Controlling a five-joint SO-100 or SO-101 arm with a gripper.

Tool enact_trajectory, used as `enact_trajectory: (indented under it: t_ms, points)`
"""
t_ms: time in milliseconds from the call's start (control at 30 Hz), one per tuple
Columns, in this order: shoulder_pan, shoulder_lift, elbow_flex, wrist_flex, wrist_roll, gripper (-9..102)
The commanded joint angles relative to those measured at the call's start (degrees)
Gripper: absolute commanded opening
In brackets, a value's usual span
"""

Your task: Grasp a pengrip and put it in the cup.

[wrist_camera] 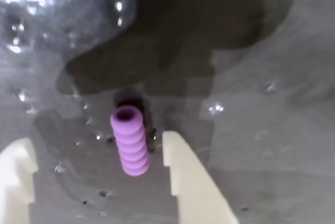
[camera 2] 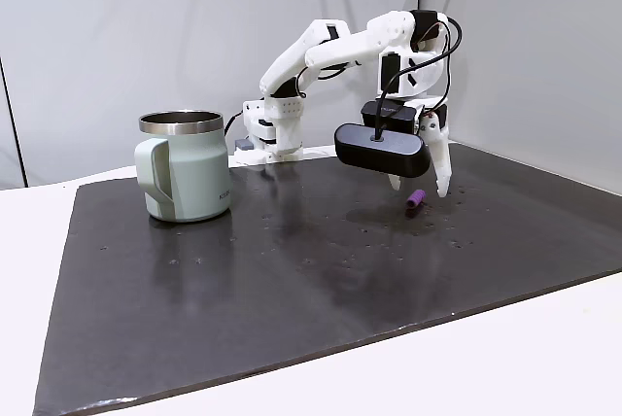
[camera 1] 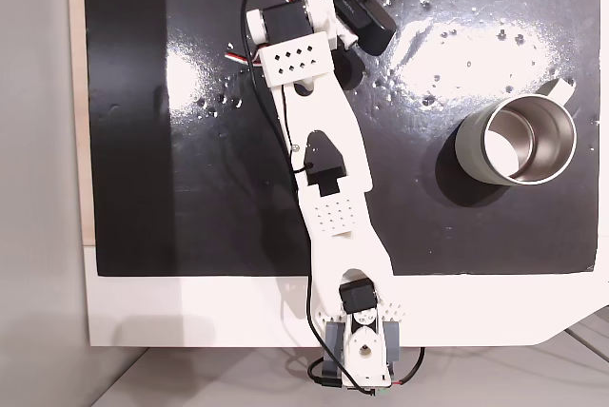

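Observation:
The purple ribbed pengrip (wrist_camera: 131,140) lies flat on the black mat between my pale fingers, closer to the right-hand finger (wrist_camera: 180,177) than to the left one (wrist_camera: 18,171). My gripper (wrist_camera: 94,140) is open and touches nothing. In a fixed view from the side, the gripper (camera 2: 419,189) points down just above the pengrip (camera 2: 416,201) at the mat's right. The grey-green steel cup (camera 2: 185,168) stands upright far to the left, handle toward the camera. From above, the cup (camera 1: 471,145) sits right of the arm, its inside empty.
The black mat (camera 1: 190,188) covers most of the white table and carries glare patches and small specks. The arm's own wrist hides the fingers from above. The arm's base (camera 1: 357,345) is at the table's near edge.

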Motion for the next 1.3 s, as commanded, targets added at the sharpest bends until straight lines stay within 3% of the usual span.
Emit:
enact_trajectory:
  t_ms: [0, 500, 900, 1167, 1267]
  points:
    - [-1.85, 2.81, -0.18, 0.53, 1.58, 24]
    - [-6.59, -0.09, 5.62, 0.44, -1.14, 22]
    - [-5.10, -4.48, 5.71, -3.96, -5.80, 18]
    - [-3.78, -6.24, 5.71, -5.63, -7.29, 1]
    - [-2.99, -6.24, 5.62, -6.06, -7.73, 0]
